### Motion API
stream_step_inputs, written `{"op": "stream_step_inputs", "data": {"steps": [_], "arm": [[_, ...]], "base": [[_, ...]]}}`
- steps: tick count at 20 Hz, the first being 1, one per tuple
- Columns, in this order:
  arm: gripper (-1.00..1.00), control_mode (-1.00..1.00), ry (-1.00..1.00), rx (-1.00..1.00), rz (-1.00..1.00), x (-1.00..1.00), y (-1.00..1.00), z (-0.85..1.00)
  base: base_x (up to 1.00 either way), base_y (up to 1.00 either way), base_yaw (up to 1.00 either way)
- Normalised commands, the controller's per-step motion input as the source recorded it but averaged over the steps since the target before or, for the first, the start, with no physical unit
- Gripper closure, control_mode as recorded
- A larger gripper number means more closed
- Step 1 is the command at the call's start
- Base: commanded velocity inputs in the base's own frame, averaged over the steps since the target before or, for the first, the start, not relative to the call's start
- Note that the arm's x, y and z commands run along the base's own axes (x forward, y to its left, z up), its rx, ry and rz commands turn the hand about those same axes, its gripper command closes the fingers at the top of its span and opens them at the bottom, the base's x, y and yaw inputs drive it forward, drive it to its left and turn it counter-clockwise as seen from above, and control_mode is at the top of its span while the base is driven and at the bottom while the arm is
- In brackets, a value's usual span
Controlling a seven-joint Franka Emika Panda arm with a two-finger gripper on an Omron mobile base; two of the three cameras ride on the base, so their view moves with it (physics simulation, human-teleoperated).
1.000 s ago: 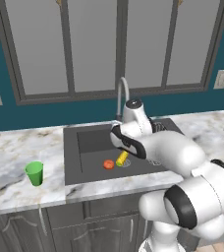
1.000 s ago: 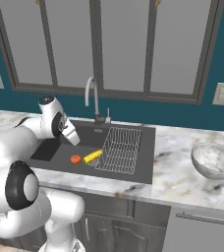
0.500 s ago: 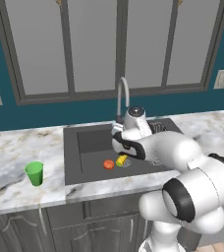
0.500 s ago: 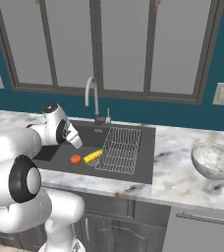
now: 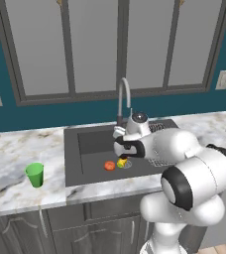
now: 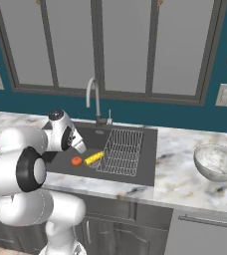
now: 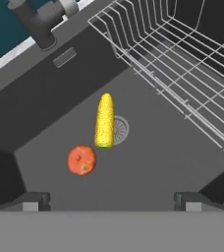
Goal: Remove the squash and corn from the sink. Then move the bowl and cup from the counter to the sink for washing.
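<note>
The round orange-red squash (image 7: 82, 160) and the yellow corn (image 7: 104, 120) lie side by side on the floor of the dark sink (image 7: 148, 162), the corn partly over the drain. My gripper (image 7: 112, 202) hangs open above them with nothing between its fingers. From the left base view the squash (image 5: 109, 165) and corn (image 5: 121, 162) sit just below the gripper (image 5: 124, 155). The green cup (image 5: 34, 174) stands on the counter (image 5: 16, 154) left of the sink (image 5: 90, 144). The speckled bowl (image 6: 219, 162) rests on the counter (image 6: 180, 164) right of the sink (image 6: 145, 169).
A wire rack (image 6: 123, 152) fills the right half of the basin, close beside the corn (image 6: 93, 159) and squash (image 6: 76, 161). The curved faucet (image 6: 93, 97) rises behind the sink. Closed grey cabinets run below the counter, and windows stand above the teal wall.
The hand has sunk a little lower over the basin, closer to the squash and corn. The jaws have stayed open, and nothing else has moved.
</note>
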Motion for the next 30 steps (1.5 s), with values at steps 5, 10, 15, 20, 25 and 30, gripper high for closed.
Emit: {"op": "stream_step_inputs", "data": {"steps": [5,10,15,20,25,30], "arm": [[-1.0,-1.0,-0.01,0.01,0.0,0.17,0.0,-0.17],[-1.0,-1.0,-0.02,0.0,0.0,0.17,0.0,-0.17],[-1.0,-1.0,-0.03,0.0,0.0,0.18,0.0,-0.17],[-1.0,-1.0,-0.01,0.0,0.0,0.15,0.0,-0.17],[-1.0,-1.0,0.0,0.0,0.0,0.1,-0.04,-0.18],[-1.0,-1.0,0.0,0.0,0.0,0.12,-0.01,-0.18]], "base": [[0.0,0.0,0.0],[0.0,0.0,0.0],[0.0,0.0,0.0],[0.0,0.0,0.0],[0.0,0.0,0.0],[0.0,0.0,0.0]]}}
